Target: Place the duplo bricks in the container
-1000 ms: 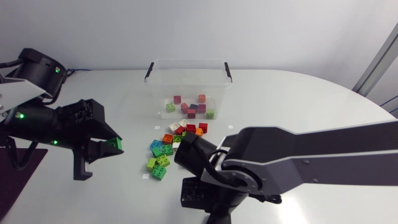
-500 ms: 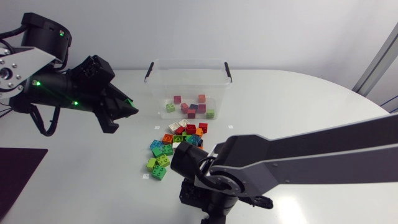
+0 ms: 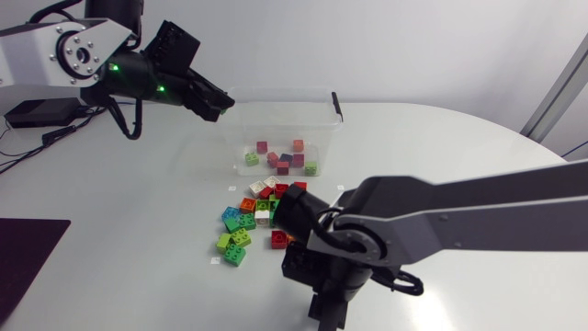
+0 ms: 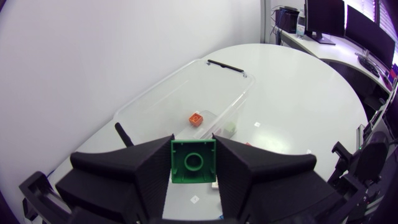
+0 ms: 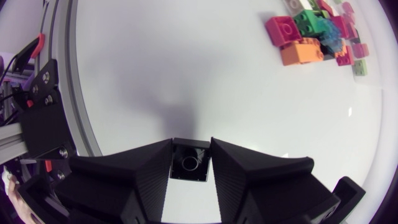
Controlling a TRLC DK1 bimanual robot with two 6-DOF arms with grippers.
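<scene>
The left tool (image 3: 214, 105) is in the upper left of the frame, its tip just at the left rim of the clear plastic container with black handles (image 3: 279, 92). It is closed on a green square duplo brick (image 4: 193, 161), one finger on each side. The container stands in the upper middle of the white counter (image 3: 441, 156) and has several small coloured bricks (image 3: 281, 158) on its bottom. In front of it, in the centre, a loose pile of coloured duplo bricks (image 3: 246, 217) lies on the counter. The right tool (image 5: 191, 141), in the lower middle, grips a black duplo brick (image 5: 189, 162) above the bare counter.
</scene>
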